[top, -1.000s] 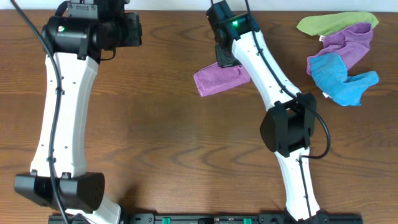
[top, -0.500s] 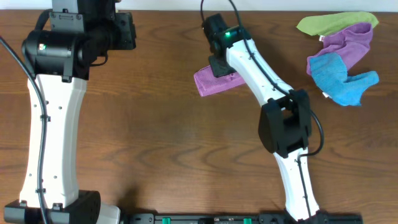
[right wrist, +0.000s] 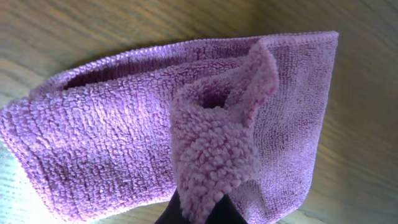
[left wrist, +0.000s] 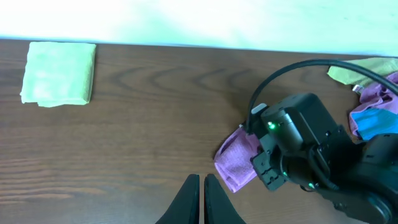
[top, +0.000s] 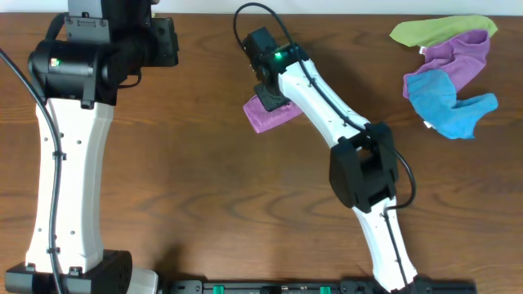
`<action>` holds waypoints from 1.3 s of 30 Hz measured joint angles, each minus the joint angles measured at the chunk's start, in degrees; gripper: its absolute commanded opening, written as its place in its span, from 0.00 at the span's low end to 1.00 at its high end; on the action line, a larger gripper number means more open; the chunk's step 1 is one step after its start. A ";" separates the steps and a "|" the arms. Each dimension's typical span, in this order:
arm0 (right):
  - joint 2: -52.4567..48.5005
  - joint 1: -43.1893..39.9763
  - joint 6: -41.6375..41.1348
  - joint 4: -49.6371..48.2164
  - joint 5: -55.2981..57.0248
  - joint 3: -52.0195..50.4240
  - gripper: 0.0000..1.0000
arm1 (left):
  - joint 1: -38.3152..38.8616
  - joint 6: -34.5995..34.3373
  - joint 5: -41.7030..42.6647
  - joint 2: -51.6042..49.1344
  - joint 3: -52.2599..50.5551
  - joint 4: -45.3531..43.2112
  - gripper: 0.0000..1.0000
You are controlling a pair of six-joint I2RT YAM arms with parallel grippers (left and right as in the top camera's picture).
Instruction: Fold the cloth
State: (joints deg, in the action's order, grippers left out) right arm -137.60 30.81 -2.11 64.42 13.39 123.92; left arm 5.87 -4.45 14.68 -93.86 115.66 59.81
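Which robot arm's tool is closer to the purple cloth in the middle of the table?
Right. The right tool pinches a fold of the purple cloth; the left tool hangs shut, apart from it.

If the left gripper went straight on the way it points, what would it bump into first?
Probably only bare table; nothing lies ahead of the left gripper. The purple cloth and right arm sit to one side. Depth is hard to judge.

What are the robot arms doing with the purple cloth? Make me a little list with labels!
cloth: violet, doubled over, on the wooden table
right gripper: shut, pinching a fold of the cloth
left gripper: shut, holding nothing
pile: green, purple and blue cloths, far right corner
folded green cloth: lying flat near the table's far edge
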 measured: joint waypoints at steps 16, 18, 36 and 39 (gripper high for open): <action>0.00 5.60 5.75 2.60 3.58 -0.02 0.01 | 0.00 0.00 0.66 0.00 0.00 -0.28 0.06; 0.00 6.99 6.40 2.54 3.56 -0.02 0.02 | 0.00 0.02 1.49 0.00 0.00 -0.79 0.06; 0.00 8.59 8.02 1.75 0.17 -1.49 0.99 | 0.00 0.09 3.19 2.80 0.00 -3.48 0.12; 0.00 8.20 7.98 1.84 0.04 -1.49 0.99 | -0.15 -0.02 4.46 2.80 0.00 -5.79 0.13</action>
State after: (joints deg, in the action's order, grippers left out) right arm -137.60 39.00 5.87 66.26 13.43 122.43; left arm 5.72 -4.47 19.14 -91.07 115.66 54.02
